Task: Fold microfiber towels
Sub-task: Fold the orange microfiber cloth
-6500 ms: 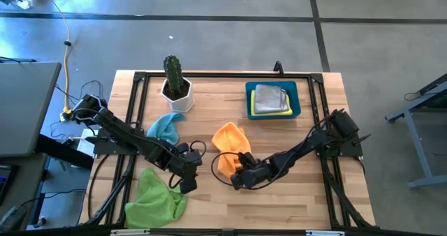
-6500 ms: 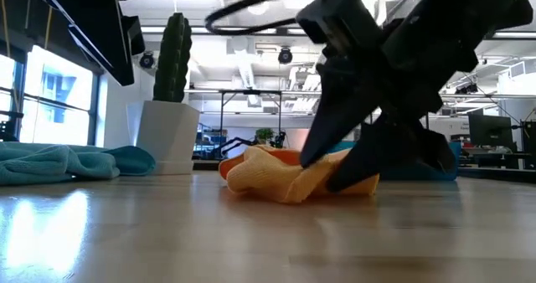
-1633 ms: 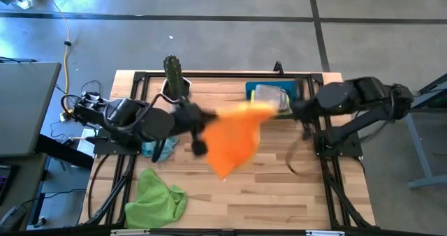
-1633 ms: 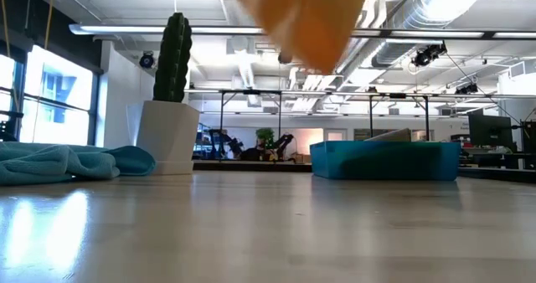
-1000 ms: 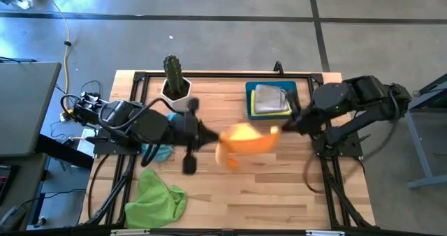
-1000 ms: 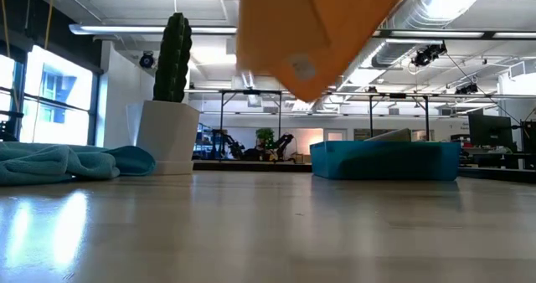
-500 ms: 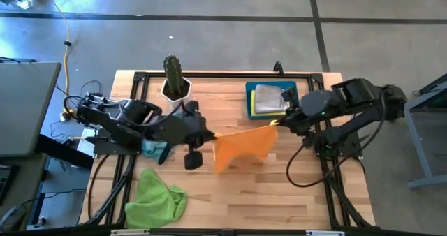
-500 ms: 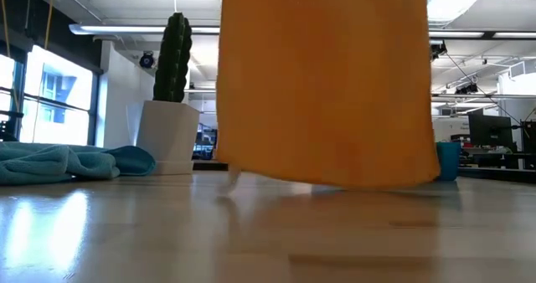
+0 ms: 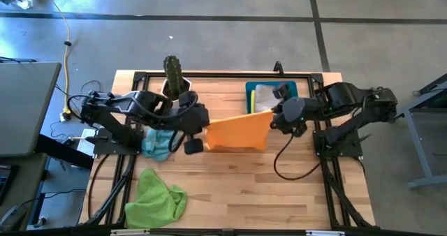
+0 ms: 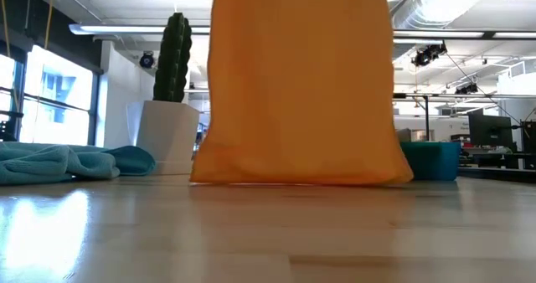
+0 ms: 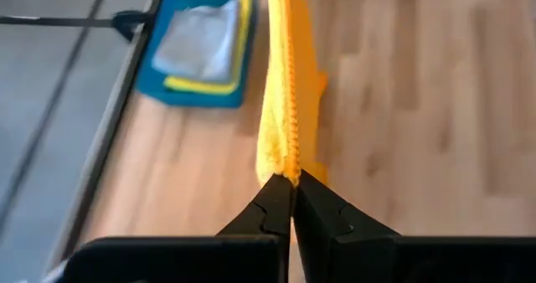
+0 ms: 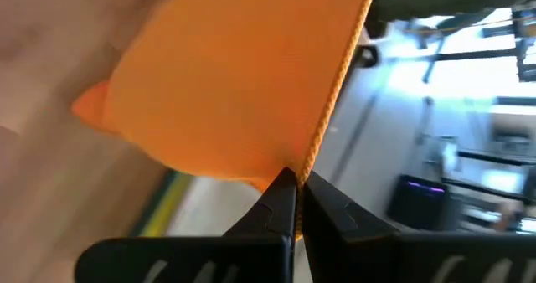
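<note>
Towels are lying and hanging across your table, so read it from the left. You are seeing the lime green towel [image 9: 158, 200] crumpled at the near left corner, and the light blue towel [image 9: 158, 144] bunched beside the left arm, in front of the cactus pot [image 9: 174, 84].

Your left gripper [image 9: 202, 126] is pinched tight on the left top corner of the orange towel [image 9: 237, 135]; in the left wrist view the fingertips are meeting on the hem with no gap. The orange towel is hanging as a flat sheet over mid-table, with its top edge running left to right between your two grippers and its lower edge brushing the wood in the low view.

Your right gripper [image 9: 274, 119] is clamped on the opposite top corner, just in front of the blue bin [image 9: 249, 91], where a grey towel [image 9: 263, 96] is sitting on a yellow towel [image 11: 201, 84].

The relation you are working with is this: the held edge is lying crosswise, each arm is equally near its own corner, and the sheet is dropping straight down from both grippers. Judging from that, laying it flat is calling for both arms travelling together toward or away from you, square to that edge, while lowering. Any lag on one side is likely to skew the sheet.
</note>
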